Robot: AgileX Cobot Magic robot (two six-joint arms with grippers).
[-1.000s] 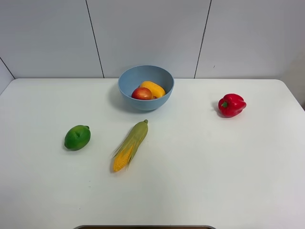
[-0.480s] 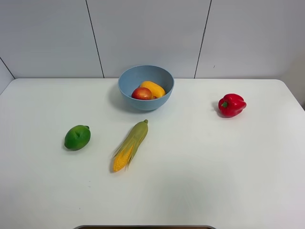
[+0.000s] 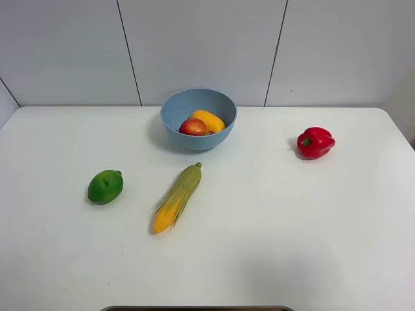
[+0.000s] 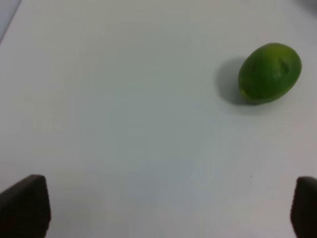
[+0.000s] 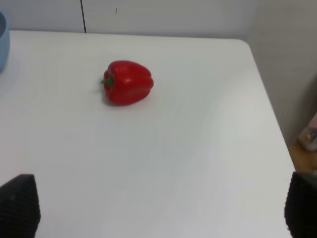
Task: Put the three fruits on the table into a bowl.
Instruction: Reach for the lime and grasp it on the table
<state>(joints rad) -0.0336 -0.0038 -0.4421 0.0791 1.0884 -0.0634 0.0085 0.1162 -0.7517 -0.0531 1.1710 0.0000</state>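
1. A round, deep, light-blue glossy bowl [image 3: 194, 100] stands at the far middle of the large white table [image 3: 292, 227]. It holds a round red apple with a yellowish blush [image 3: 193, 127] and, touching it from behind, an oblong yellow-orange mango [image 3: 209, 120].
2. The round green lime [image 3: 105, 186] lies on the table's left side, well apart from the bowl and nearer the front. It is the one fruit not in the bowl.
3. A husked yellow corn cob [image 3: 177, 196] lies slantwise in front of the bowl, right of the lime. Its green tip points toward the bowl, near it but apart.
4. A glossy red bell pepper with a green stem [image 3: 316, 142] sits alone on the right side.
5. The left pincer [image 4: 163, 208] is released and empty, with its dark fingertips [image 4: 25, 206] spread wide. The lime lies ahead, clear of them.
6. The right pincer [image 5: 161, 208] is likewise spread and empty, with the pepper ahead on bare table.
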